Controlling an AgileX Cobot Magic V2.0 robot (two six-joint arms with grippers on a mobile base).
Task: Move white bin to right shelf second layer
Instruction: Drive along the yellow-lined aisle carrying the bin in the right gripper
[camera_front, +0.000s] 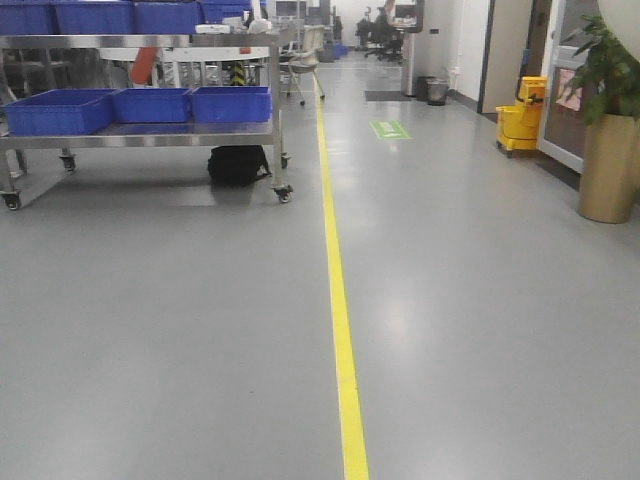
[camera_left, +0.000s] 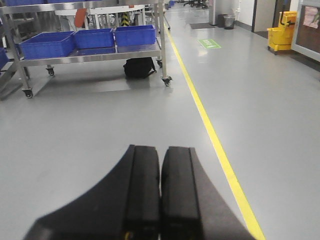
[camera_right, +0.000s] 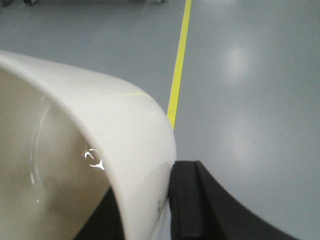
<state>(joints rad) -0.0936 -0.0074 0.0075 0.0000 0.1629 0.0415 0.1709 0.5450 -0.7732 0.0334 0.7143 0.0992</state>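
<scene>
The white bin (camera_right: 100, 125) fills the left of the right wrist view, held above the grey floor. My right gripper (camera_right: 147, 200) is shut on its rim, with one black finger inside the wall and the other finger (camera_right: 186, 200) outside. A curved white edge of the bin (camera_front: 622, 15) shows at the top right corner of the front view. In the left wrist view my left gripper (camera_left: 160, 150) is shut with nothing between its fingers, hovering over the floor. The right shelf second layer is out of view.
A wheeled steel cart (camera_front: 140, 141) carrying blue crates (camera_front: 150, 103) stands at the far left, with a black bag (camera_front: 238, 163) under it. A yellow floor line (camera_front: 340, 300) runs down the aisle. At the right are a yellow mop bucket (camera_front: 522, 118) and a potted plant (camera_front: 610, 150).
</scene>
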